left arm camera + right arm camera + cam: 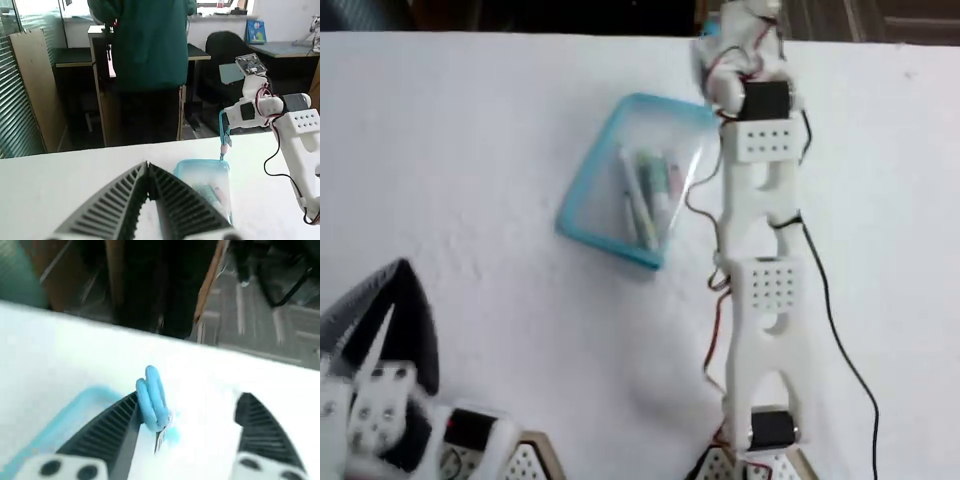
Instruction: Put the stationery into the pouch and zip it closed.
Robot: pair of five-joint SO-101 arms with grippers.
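1. A white desk carries the pouch, a clear one with blue edging that lies flat near the middle, slightly askew.
2. Pens show through the pouch's clear face, lying side by side inside it.
3. The right arm stretches across the desk to the pouch's far corner.
4. The right gripper has its fingers spread apart, and a blue loop from the pouch rests against one finger.
5. The left gripper sits at the near desk edge, fingers pressed together on nothing, well apart from the pouch.
6. Beyond the desk stand a black chair, a leaning brown board, slatted blinds and a grey tiled floor.
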